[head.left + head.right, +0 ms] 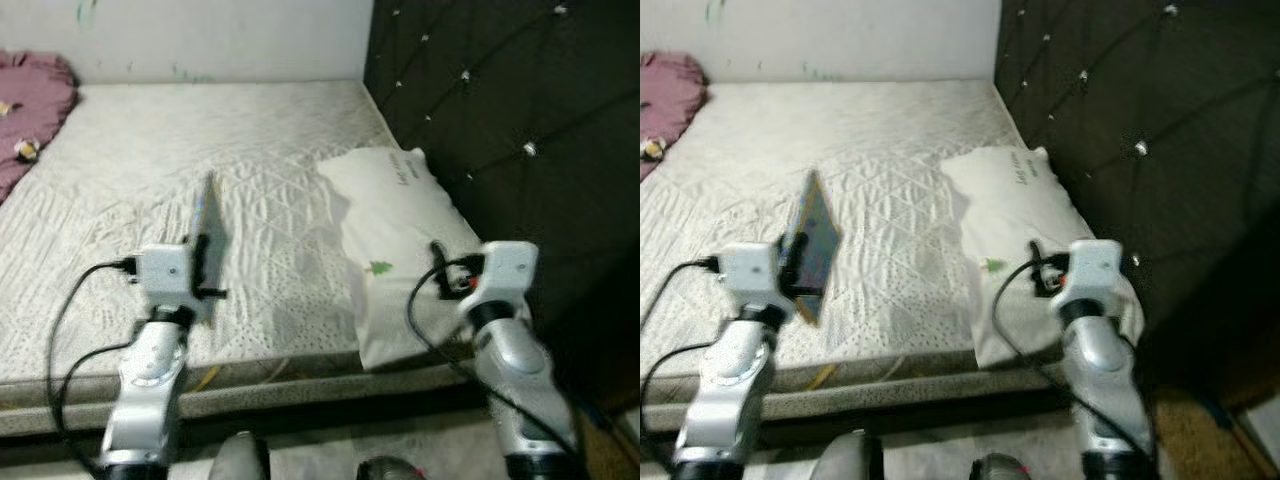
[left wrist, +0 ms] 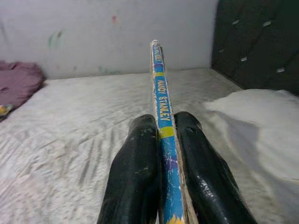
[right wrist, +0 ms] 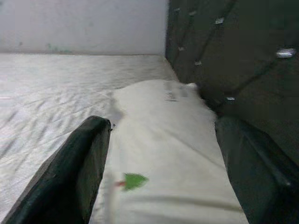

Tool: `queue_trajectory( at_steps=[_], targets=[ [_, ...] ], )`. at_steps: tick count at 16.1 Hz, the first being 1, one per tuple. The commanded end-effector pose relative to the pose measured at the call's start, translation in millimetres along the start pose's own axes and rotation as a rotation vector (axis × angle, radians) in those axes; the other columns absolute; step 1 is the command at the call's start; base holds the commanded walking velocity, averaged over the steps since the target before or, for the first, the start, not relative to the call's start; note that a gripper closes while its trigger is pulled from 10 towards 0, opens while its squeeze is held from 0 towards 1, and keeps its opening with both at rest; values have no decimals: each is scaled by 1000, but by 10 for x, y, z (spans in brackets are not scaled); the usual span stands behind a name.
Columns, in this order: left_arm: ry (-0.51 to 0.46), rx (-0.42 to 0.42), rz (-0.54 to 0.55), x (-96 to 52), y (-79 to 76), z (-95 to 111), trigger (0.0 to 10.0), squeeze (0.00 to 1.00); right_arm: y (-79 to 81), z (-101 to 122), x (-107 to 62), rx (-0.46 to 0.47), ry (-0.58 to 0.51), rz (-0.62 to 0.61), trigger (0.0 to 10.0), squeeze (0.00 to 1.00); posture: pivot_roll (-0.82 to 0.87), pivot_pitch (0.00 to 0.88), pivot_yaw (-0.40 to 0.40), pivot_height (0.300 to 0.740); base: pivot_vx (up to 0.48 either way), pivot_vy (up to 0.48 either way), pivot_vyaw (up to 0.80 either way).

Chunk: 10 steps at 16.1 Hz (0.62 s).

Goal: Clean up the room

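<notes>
Right now the left gripper [image 2: 161, 154] pinches a thin book [image 1: 812, 240] by its edge, held up over the bed [image 1: 270, 140]. The fingers hold it along their length, but a bump could make it slip and fall. The right gripper [image 3: 161, 158] hangs wide open over the pillow [image 1: 400, 230], holding nothing.

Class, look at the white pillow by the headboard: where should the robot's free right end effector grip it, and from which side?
Probably the pillow's near corner overhanging the mattress edge, approached from the foot side. The open right end effector already hovers above the pillow; the headboard blocks the far side.
</notes>
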<state>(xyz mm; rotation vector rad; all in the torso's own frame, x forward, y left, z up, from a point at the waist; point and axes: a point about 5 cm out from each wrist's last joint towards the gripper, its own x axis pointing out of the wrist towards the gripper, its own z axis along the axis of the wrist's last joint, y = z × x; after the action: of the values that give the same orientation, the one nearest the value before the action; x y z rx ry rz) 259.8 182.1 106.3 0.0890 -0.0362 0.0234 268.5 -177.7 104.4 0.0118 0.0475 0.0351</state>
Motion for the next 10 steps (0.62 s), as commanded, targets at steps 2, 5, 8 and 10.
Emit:
queue_trajectory(
  at_steps=[2, 5, 8, 10],
  targets=[
    [-47, 9, 14, 33, 16, 90, 10000, 0, -15, 59, 24, -6, -21, 6, 10000, 0, -37, 0, -21, 687, 480, 0, 0],
    [-42, 8, 19, 29, 12, 80, 10000, 0, -3, 59, 22, -3, -22, 13, 10000, 0, -35, 0, -23, 687, 449, 0, 0],
    [-39, -5, 28, 29, -1, 72, 10000, 0, 7, 59, 25, -4, -23, 19, 10000, 0, -33, 0, -25, 687, 94, 0, 0],
    [-36, -3, 33, 33, -3, 66, 10000, 0, 13, 52, 22, -3, -20, 25, 10000, 0, -33, 0, -27, 687, 0, 0, 0]
  ],
)
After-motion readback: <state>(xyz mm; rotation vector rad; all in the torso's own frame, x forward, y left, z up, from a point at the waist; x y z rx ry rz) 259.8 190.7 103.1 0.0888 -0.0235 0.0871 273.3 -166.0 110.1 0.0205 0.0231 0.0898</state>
